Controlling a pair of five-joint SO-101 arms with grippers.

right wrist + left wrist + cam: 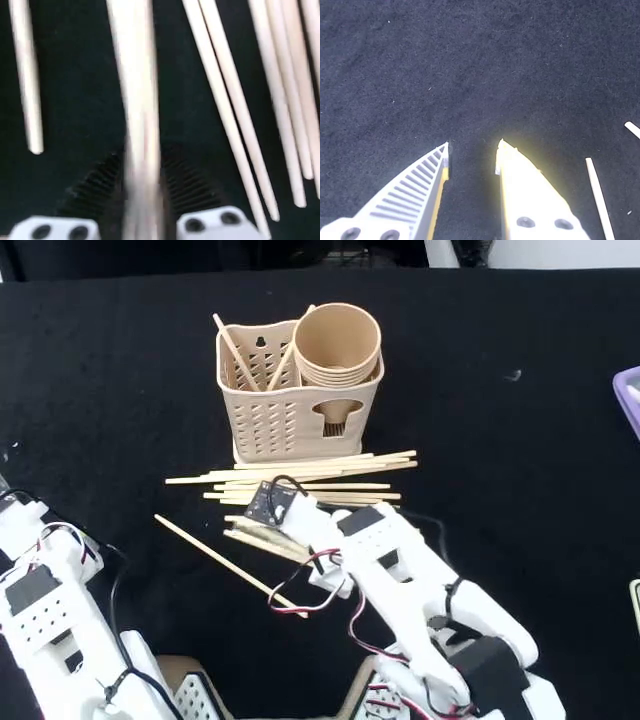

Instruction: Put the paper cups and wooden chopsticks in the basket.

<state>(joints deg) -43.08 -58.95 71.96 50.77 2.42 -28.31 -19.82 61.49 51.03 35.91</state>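
- The worktop (520,500) is covered in matte black cloth with a fine, felt-like nap.
- A beige plastic basket (285,425) stands upright near the far middle. It is boxy with rounded corners, its walls are pierced by rows of small slots, and one side has a keyhole-shaped cut-out.
- A stack of tan paper cups (337,340) sits nested in one compartment of the basket. The cups are smooth and round-rimmed, and their rims stand above the basket's edge.
- Two slim wooden chopsticks (238,352) lean tilted in the other compartment, with their ends sticking out above the rim.
- A loose pile of pale wooden chopsticks (300,475) lies flat on the cloth just in front of the basket. They are thin, straight, roughly parallel and overlapping.
- A single chopstick (215,558) lies diagonally on its own, nearer the arms.
- The white plastic right arm (400,570) stretches over the near edge of the pile.
- The right claw (142,155) has ribbed dark inner faces pressed against both sides of a gripped chopstick (137,75), which looks blurred.
- The white left arm (40,610) sits at the near corner.
- The left claw (474,145) hangs over bare cloth with its pointed tips a moderate gap apart and nothing between them. One finger has a ribbed face.
- Two pale stick ends (597,195) lie on the cloth beside the left claw.
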